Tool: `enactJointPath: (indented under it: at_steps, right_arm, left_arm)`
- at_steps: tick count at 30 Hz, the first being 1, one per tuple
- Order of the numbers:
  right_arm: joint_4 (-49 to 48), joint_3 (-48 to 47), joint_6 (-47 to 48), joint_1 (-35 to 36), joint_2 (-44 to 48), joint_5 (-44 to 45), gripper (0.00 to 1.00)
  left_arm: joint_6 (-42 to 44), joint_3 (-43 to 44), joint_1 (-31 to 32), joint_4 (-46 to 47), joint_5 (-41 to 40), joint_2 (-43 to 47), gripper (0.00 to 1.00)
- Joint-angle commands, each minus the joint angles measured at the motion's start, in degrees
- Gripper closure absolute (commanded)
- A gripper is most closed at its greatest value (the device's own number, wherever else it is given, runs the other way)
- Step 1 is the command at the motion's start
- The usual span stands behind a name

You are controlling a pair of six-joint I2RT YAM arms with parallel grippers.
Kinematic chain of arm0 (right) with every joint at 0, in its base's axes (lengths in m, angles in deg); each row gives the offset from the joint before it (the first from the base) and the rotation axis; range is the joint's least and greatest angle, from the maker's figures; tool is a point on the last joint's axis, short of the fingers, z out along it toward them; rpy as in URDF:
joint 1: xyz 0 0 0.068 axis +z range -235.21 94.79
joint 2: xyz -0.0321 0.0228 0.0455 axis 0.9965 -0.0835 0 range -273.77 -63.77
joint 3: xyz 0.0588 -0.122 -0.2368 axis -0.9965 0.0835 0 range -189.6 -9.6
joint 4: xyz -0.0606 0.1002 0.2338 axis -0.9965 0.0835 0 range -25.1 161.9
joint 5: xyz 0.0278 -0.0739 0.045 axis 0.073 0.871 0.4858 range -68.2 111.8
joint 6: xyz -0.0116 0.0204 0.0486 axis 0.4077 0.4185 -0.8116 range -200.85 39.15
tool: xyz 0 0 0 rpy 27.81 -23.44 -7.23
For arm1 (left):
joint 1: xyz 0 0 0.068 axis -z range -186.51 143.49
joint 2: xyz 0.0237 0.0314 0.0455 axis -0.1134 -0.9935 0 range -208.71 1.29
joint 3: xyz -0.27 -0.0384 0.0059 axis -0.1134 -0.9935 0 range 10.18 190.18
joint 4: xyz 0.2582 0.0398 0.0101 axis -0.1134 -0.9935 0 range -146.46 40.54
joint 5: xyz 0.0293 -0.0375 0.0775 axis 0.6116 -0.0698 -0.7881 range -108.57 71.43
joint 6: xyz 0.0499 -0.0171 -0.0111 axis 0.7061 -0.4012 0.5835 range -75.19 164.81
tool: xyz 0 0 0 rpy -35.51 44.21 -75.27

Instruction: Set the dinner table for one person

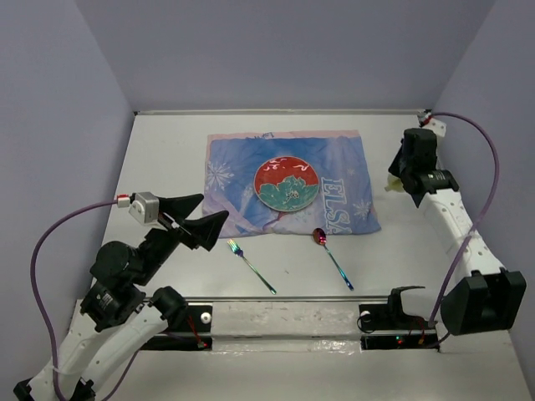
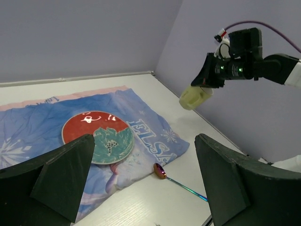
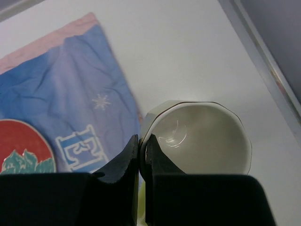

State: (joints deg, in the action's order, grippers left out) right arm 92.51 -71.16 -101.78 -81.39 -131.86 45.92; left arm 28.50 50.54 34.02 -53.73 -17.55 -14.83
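Inspecting containers first: a pale cup (image 3: 202,136) with a faceted rim shows only bare cream glaze inside. It hangs tilted from the right tool (image 3: 142,141), off the right edge of the blue mat (image 1: 234,167), and in the left wrist view it looks clear of the surface. A red and teal plate (image 1: 286,184) lies flat near the middle of the mat and carries only its painted pattern.

The worktop (image 1: 167,159) is white and level. It lies under everything and reaches beyond the mat on all sides, its far edge against the back wall. Which of its sides is the longer cannot be told. The mat's long axis runs left to right.

A fork (image 1: 251,266) lies off the mat's near edge, tines toward the mat and handle slanting to the near right. A spoon (image 1: 333,257) lies parallel to it on the right, its bowl just beside the mat's near edge.

The right tool is pressed together on the cup's wall, one finger inside the rim and one outside. The left tool (image 1: 213,206) is spread wide off the mat's near left corner, holding and touching nothing.
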Motion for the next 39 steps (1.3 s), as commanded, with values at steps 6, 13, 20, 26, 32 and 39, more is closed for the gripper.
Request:
enactJointPath:
  at_steps: [6, 13, 20, 26, 32, 39]
  right_arm:
    - [-8.11, -21.39, 15.29, 7.0, -21.27, -7.33, 1.0]
    - [-7.23, -33.88, 18.37, 7.0, -34.55, -14.8, 1.0]
    - [-4.94, -45.57, 25.49, 7.0, -45.61, -12.61, 1.0]
    - [-4.68, -52.15, 27.69, 7.0, -52.91, -11.99, 1.0]
    - [-3.8, -56.12, 29.98, 7.52, -58.11, -10.23, 1.0]
    - [-3.8, -56.48, 29.54, 7.52, -59.7, -9.45, 0.87]
  left_arm:
    - [-0.03, 0.16, -5.19, 0.41, -4.79, -5.5, 0.01]
    - [-0.47, -0.1, -11.08, 0.67, -3.48, -7.87, 0.01]
    - [-0.56, -0.19, -14.52, 1.2, -2.51, -10.15, 0.01]
    - [-0.56, -0.28, -16.89, 1.37, -1.98, -11.48, 0.01]
    - [-0.65, -0.28, -17.94, 1.37, -1.98, -11.74, 0.01]
    - [-0.56, -0.28, -18.03, 1.55, -1.72, -11.83, 0.01]
